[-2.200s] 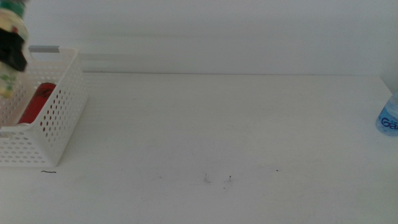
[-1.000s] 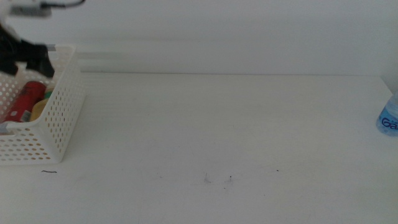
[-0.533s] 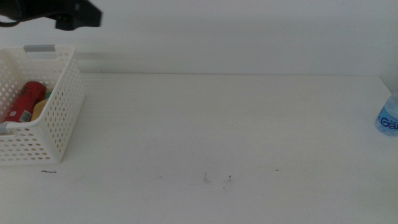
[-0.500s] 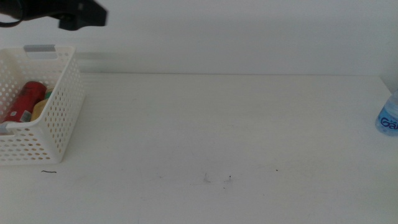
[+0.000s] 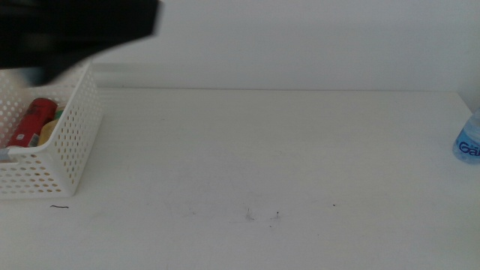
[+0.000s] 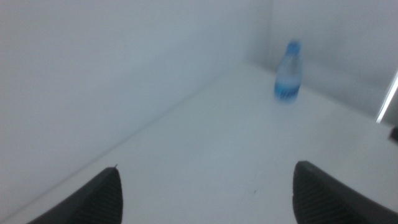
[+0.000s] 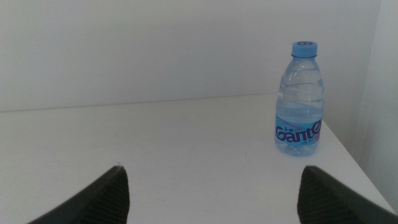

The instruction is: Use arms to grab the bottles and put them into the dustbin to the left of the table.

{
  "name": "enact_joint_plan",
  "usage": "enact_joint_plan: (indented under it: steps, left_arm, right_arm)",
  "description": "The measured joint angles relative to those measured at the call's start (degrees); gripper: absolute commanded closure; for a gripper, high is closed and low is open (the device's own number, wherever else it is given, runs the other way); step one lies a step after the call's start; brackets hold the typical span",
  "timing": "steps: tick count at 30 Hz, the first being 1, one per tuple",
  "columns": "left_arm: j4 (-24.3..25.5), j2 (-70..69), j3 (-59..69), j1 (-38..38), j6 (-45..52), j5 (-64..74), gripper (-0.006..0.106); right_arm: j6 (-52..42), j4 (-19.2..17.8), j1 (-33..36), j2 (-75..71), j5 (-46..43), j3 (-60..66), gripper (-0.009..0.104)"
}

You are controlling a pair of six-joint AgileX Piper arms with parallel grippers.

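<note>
The white perforated dustbin [image 5: 75, 142] stands at the table's left edge. Inside it lie the red can [image 5: 30, 124] and, beside it, a yellowish bottle [image 5: 49, 132], mostly hidden by the wall. My left arm [image 5: 75, 26] is a large black blur above the dustbin. Its gripper [image 6: 206, 169] is open and empty. The clear water bottle [image 5: 469, 142] with a blue cap stands upright at the table's far right edge [image 6: 288, 74]. My right gripper [image 7: 212, 169] is open and empty, and the water bottle [image 7: 300, 102] stands some way in front of it.
The white table [image 5: 262, 150] shows only a few dark specks near its front middle. A plain white wall runs behind it. The table's right edge lies just beyond the water bottle.
The left arm held the yellowish bottle over the dustbin, let it go inside, then rose and swung right, closer to the camera. The red can shifted in the dustbin.
</note>
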Motion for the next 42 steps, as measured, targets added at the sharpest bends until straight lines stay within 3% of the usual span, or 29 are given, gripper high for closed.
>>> enact_joint_plan:
  steps: [10,36,42]
  left_arm:
    - [5.0,-5.0,-1.6,-0.7,-5.0,-0.5,0.007]
    - [8.8,-5.0,-3.2,-0.7,-5.7,0.7,0.007]
    - [8.8,-5.0,-3.2,-0.7,-5.7,0.7,0.007]
  right_arm:
    - [0.0,0.0,0.0,0.0,0.0,0.0,0.003]
    - [0.0,0.0,0.0,0.0,-0.1,0.0,0.003]
    - [0.0,-1.1,0.0,0.0,-5.8,0.0,0.003]
